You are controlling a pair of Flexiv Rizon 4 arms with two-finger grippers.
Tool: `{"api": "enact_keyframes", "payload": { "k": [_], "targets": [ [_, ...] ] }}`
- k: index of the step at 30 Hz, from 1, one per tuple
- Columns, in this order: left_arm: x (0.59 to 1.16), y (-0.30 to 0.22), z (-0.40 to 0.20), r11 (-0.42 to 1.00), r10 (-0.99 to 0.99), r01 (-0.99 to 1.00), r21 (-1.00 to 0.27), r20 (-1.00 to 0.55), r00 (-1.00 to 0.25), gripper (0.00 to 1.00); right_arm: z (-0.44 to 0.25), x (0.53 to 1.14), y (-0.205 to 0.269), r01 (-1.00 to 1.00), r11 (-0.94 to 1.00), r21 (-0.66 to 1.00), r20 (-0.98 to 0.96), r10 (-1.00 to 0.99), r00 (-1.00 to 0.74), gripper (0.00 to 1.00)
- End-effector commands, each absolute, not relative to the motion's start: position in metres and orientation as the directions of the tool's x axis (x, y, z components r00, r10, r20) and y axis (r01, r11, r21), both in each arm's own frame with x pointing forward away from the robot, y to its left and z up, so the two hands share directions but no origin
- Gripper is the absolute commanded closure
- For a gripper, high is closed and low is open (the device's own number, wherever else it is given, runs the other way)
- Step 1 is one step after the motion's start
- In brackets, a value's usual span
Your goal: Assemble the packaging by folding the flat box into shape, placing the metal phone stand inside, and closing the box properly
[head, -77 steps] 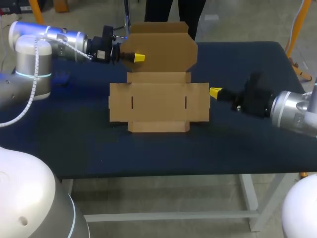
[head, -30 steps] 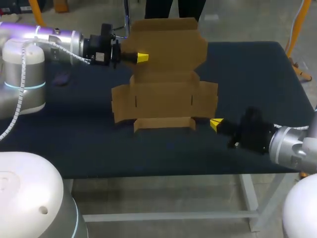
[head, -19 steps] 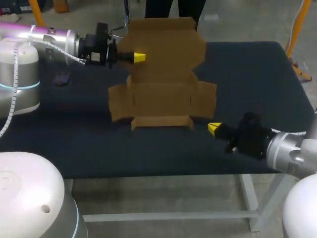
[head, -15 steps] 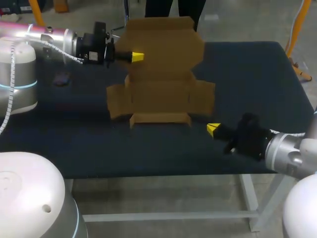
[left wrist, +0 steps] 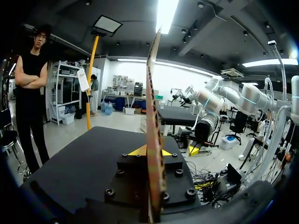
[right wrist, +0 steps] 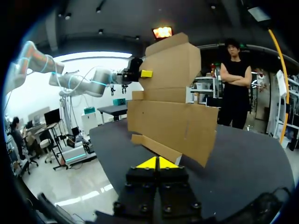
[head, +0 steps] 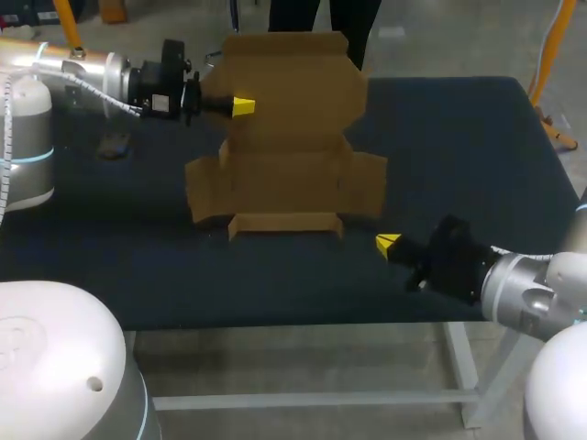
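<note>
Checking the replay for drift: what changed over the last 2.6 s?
The left gripper, shut on the lid panel of the flat cardboard box, pulled left, dragging the box leftward. The right gripper drew back from the box's right flap toward the near edge of the table, now clear of it. The left grip held throughout.

- Box [head: 289, 137]: matt brown cardboard, fluted along its cut edge.
- Table [head: 477, 147]: dark, matt, cloth-like top.
- Arms [head: 78, 69]: smooth, glossy shells.
- Fingertips [head: 243, 106]: smooth yellow plastic.

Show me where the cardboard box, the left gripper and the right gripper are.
cardboard box [head: 284, 183], head view, on its middle panel.
left gripper [head: 243, 106], head view, at its yellow tips on the raised flap.
right gripper [head: 387, 244], head view, at its yellow tips.
</note>
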State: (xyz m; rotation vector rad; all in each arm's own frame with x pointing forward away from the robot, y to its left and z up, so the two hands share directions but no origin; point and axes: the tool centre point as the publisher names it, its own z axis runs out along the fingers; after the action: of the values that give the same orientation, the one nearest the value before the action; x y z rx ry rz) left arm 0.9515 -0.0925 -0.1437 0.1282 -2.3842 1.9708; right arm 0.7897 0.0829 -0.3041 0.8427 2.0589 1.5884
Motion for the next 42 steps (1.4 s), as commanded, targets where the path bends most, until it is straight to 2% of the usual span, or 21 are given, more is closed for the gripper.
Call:
{"api": "enact_keyframes", "payload": {
  "k": [1, 14, 35, 42],
  "targets": [
    [0.954, -0.090, -0.146, 0.187, -0.033, -0.104, -0.977, 0.100, -0.994, 1.00, -0.306, 0.792, 0.089, 0.216, 0.175, 0.961, 0.040, 0.681, -0.731, 1.00],
    [0.967, -0.079, -0.163, 0.176, 0.007, -0.139, -0.975, 0.142, -0.990, 1.00, -0.310, 0.798, 0.100, 0.235, 0.200, 0.951, 0.038, 0.681, -0.731, 1.00],
    [0.967, -0.076, -0.178, 0.205, 0.033, -0.042, -0.978, 0.050, -0.998, 1.00, -0.332, 0.815, 0.146, 0.247, 0.210, 0.946, 0.029, 0.703, -0.710, 1.00],
    [0.966, -0.076, -0.178, 0.215, 0.038, -0.038, -0.976, 0.047, -0.998, 1.00, -0.333, 0.816, 0.147, 0.254, 0.199, 0.946, 0.039, 0.712, -0.702, 1.00]
  ]
}}
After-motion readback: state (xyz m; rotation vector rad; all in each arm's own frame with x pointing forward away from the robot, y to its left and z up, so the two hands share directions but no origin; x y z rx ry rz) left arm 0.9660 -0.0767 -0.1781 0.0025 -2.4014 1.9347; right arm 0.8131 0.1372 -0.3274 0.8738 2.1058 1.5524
